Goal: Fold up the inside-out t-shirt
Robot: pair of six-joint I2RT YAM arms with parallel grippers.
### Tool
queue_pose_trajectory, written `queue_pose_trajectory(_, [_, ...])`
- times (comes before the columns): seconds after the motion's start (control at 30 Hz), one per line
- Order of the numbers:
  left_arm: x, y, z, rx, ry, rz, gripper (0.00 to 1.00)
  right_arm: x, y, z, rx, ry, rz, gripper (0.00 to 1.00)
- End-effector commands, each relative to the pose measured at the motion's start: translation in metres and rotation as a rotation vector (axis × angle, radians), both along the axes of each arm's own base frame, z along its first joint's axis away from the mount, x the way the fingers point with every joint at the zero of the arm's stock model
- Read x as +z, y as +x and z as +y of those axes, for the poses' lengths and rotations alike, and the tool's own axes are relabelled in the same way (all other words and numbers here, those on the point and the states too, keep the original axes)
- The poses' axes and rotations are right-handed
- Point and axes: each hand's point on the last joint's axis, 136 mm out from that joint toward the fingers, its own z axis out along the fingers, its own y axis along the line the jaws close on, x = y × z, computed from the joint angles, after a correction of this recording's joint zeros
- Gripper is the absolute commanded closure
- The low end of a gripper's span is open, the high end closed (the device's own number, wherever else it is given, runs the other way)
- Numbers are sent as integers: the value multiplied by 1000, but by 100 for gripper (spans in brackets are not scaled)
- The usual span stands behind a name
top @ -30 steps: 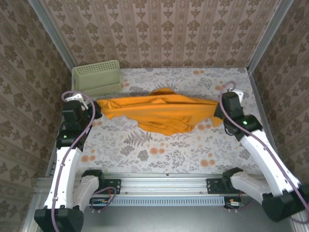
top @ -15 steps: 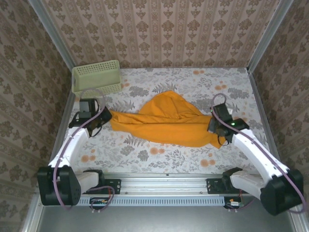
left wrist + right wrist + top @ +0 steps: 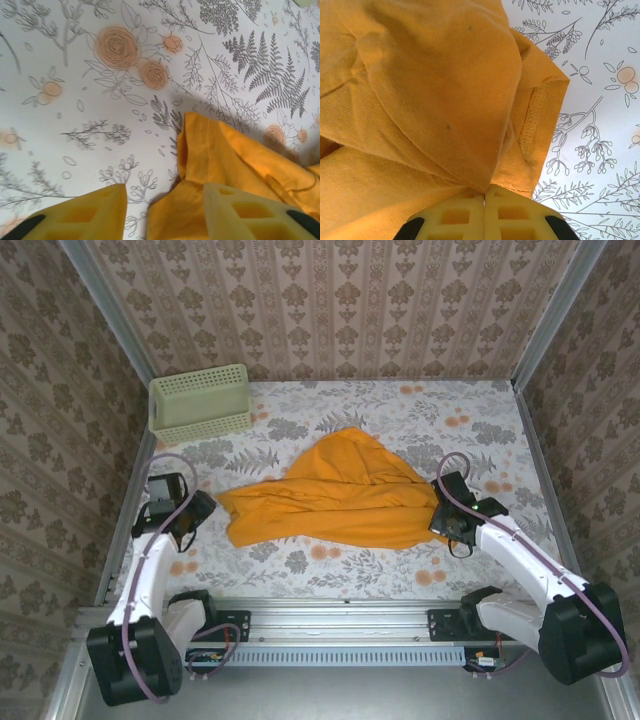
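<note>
Orange-yellow knit, thin and limp, sits at both claws. The right gripper [image 3: 484,200] has its pads pressed together on a bunch of the inside-out t-shirt [image 3: 435,90], with a stitched hem [image 3: 530,120] just right of the pinch. The left gripper [image 3: 165,212] stands about half open and holds nothing; a doubled corner of the shirt lies just ahead of it, reaching in beside its right finger. Light and floppy as it looks, the cloth would likely sag and drag on the flowered table [image 3: 330,570], so hems and corners seem the surest holds. Beyond both claws the shirt heaps up, the pale green basket [image 3: 200,400] well past the left one
</note>
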Motion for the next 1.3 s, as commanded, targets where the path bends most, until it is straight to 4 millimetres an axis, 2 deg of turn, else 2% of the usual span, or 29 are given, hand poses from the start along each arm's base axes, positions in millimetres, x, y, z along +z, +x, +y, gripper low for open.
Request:
queue_pose_trajectory(0.0, [-4, -8, -2, -6, -1, 26, 50, 14, 11, 0, -3, -11, -46, 100])
queue_pose_trajectory(0.1, [-5, -7, -25, -102, -11, 77, 48, 17, 13, 1, 9, -13, -52, 100])
queue_pose_trajectory(0.2, [-11, -7, -51, -203, 7, 105, 40, 19, 16, 2, 15, -17, -55, 100])
queue_pose_trajectory(0.33, [-19, 9, -78, -293, -25, 97, 40, 20, 20, 2, 19, -22, -61, 100])
queue_pose_trajectory(0.43, [-23, 25, -86, -337, 14, 108, 47, 22, 20, -1, 19, -46, -56, 100])
queue_pose_trajectory(0.53, [-34, 37, -89, -359, 39, 150, 60, 23, 20, -6, 12, -76, -53, 100])
queue_pose_trajectory(0.63, [-41, 45, -86, -358, 67, 187, 80, 23, 16, -10, -3, -89, -41, 100])
queue_pose_trajectory(0.73, [-34, 45, -77, -328, 108, 172, 99, 18, 8, -9, -14, -73, -19, 100])
queue_pose_trajectory(0.97, [-11, 26, -46, -200, 169, 73, 100, -23, -18, 7, -22, -1, 110, 100])
queue_pose_trajectory(1.03, [-5, 20, -37, -164, 190, 50, 100, -29, -22, 9, -17, -11, 141, 100])
queue_pose_trajectory(1.13, [0, 16, -28, -146, 223, 37, 100, -28, -22, 9, -6, -21, 146, 93])
queue_pose_trajectory(1.23, [1, 11, -17, -136, 299, 100, 100, -16, -15, 5, 0, -45, 106, 83])
queue_pose_trajectory(1.27, [2, 8, -13, -129, 324, 125, 90, -10, -12, 4, 1, -55, 93, 80])
